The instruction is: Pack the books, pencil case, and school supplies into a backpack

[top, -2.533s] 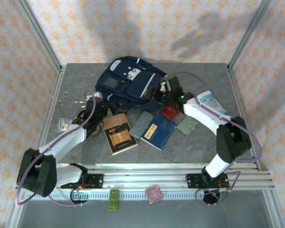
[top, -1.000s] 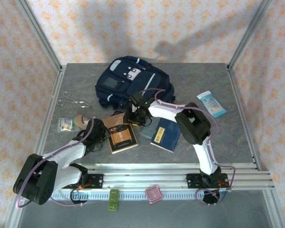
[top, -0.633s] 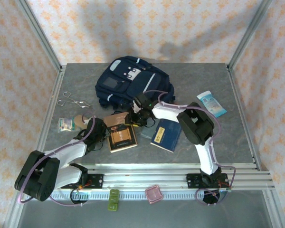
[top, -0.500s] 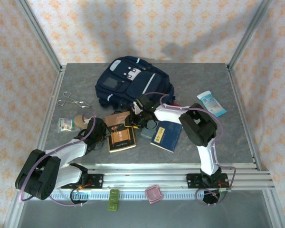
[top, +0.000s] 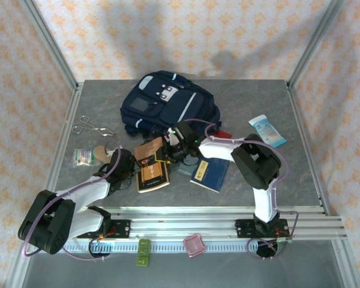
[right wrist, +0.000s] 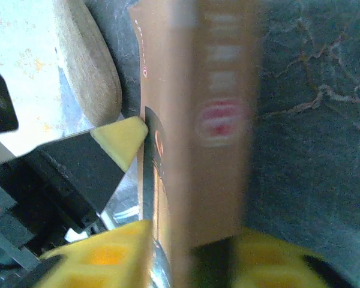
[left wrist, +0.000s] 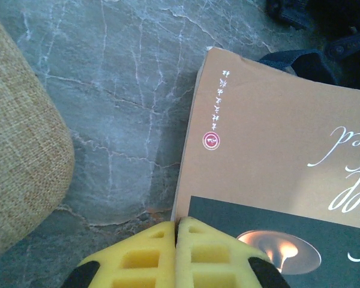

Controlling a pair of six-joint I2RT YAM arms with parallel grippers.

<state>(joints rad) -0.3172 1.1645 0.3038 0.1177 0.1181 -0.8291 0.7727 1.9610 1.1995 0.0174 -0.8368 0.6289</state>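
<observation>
brown book (top: pixel 151 171) edge now lifted | right hand (right wrist: pixel 189 249) clamped on it | left hand (left wrist: pixel 176 233) together at its corner

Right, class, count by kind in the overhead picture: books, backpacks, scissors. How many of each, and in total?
Books: 2 (brown book, navy book)
Backpack: 1
Scissors: 1
Total: 4

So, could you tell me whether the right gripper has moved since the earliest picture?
Yes. The right gripper has swung left and down in the top view, from the backpack's right edge to the brown book below it.
</observation>
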